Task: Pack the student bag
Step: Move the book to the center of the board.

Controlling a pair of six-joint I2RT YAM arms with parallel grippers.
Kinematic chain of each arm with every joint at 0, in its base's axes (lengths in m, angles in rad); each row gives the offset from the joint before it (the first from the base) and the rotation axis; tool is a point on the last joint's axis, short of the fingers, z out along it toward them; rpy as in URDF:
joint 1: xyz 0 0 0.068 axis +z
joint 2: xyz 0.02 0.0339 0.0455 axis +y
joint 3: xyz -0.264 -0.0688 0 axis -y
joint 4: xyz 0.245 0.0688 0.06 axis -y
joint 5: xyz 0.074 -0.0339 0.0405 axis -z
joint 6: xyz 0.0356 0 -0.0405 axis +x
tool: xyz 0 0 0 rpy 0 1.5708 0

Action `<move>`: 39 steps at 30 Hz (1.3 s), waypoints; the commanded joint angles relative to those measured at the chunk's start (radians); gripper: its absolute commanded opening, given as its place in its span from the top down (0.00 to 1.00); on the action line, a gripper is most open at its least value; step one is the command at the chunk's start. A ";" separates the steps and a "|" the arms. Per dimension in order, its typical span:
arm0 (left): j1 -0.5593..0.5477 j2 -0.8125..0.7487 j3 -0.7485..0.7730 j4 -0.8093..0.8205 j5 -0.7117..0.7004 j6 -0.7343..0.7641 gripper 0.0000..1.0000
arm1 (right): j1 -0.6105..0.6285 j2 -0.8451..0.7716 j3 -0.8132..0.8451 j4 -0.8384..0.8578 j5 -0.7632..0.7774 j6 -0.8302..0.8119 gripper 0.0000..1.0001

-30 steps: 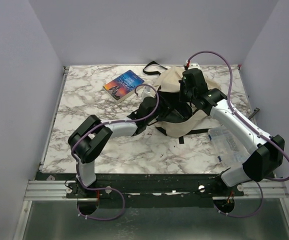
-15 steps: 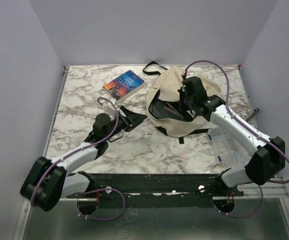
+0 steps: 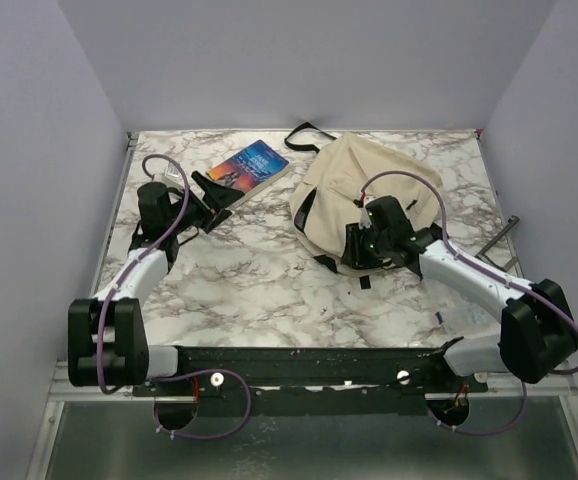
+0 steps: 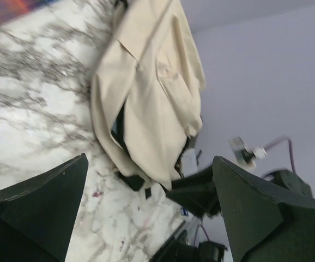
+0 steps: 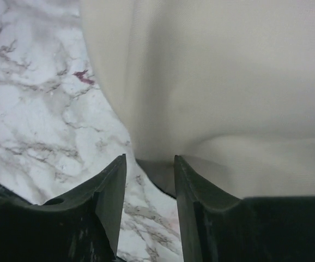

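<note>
Packing looks unfinished to me. The student bag (image 3: 374, 185) lies slumped on the table (image 3: 269, 285) directly ahead of your right claw (image 3: 350, 250), its near edge at the fingertips. The cream fabric has collapsed over the mouth, so only a dark slit shows. You cannot tell what is inside. The book (image 3: 252, 168) lies outside the bag, just beyond your left claw (image 3: 219, 197), and has yet to go in. The left claw gapes wide and empty. The right claw stands narrowly parted, gripping nothing.
</note>
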 commanded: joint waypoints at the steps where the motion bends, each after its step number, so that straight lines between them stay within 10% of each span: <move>1: 0.003 0.106 0.153 -0.181 -0.202 0.206 0.02 | 0.006 -0.131 -0.035 0.055 -0.086 0.031 0.51; 11: -0.293 0.587 0.850 -0.846 -0.965 0.949 0.02 | 0.006 -0.253 -0.039 0.059 -0.035 0.007 0.33; 20: -0.338 0.833 1.058 -0.970 -0.985 1.279 0.07 | 0.007 -0.312 -0.030 0.021 -0.018 -0.001 0.31; 39: -0.336 1.028 1.359 -1.172 -0.965 1.458 0.43 | 0.006 -0.350 0.005 -0.013 0.000 0.033 0.31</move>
